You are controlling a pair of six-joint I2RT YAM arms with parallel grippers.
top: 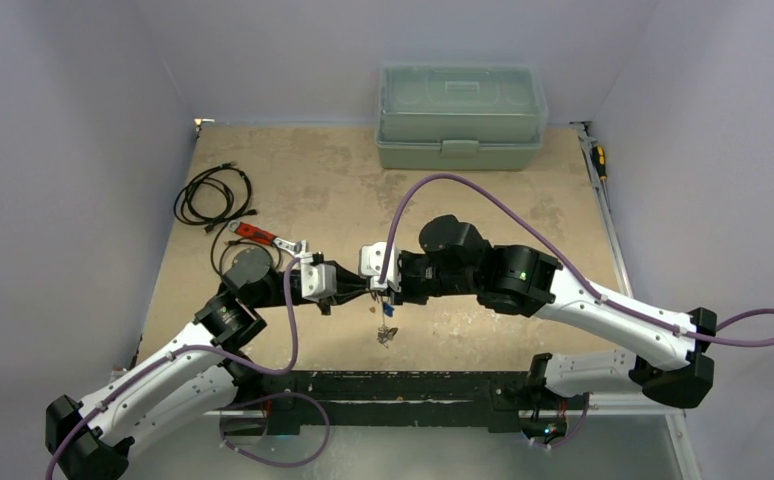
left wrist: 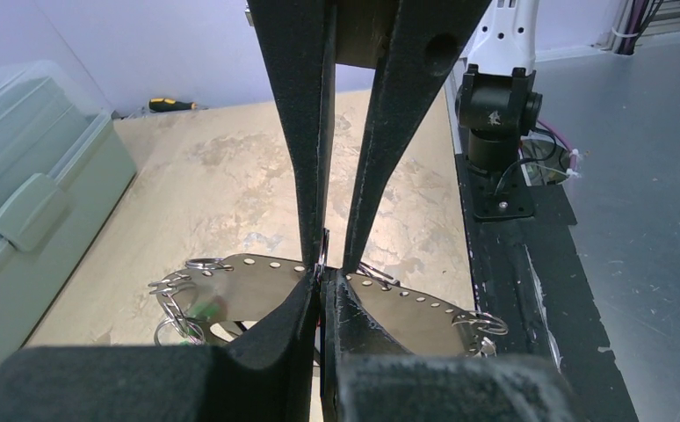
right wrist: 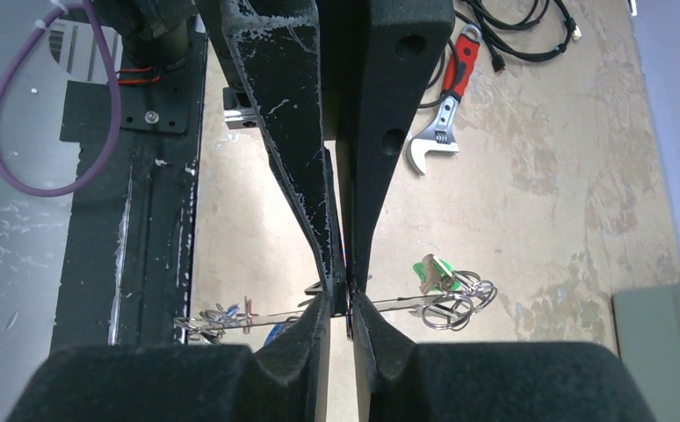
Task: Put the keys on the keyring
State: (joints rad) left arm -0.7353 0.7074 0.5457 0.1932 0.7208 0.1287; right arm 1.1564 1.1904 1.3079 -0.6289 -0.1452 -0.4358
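Top external coverage is blocked at the centre, where the left claw (left wrist: 326, 276) and the right claw (right wrist: 348, 299) are set tip to tip above the counter (top: 523, 200), near its front edge. Only a small dangling bunch of keys (top: 386, 335) is seen below them there. The far end of the keyring (left wrist: 407, 308) is hidden behind the claws.

From the left wrist the keyring is shown as a silvery band with a row of small holes, held level across the picture, its middle covered by the fingers. The left claw is pressed together on that middle. The right claw's fingers are set close on either side of the same spot with a slim gap left, and whether the band is pinched by them cannot be told.

Small split rings are hung at both ends. A green-headed key (right wrist: 433, 271) is made out at one end and red and blue bits at the other, but the keys cannot be counted. A red-handled wrench (right wrist: 449, 105), a coiled cable (top: 213, 195) and a lidded box (top: 461, 115) are seen farther off.
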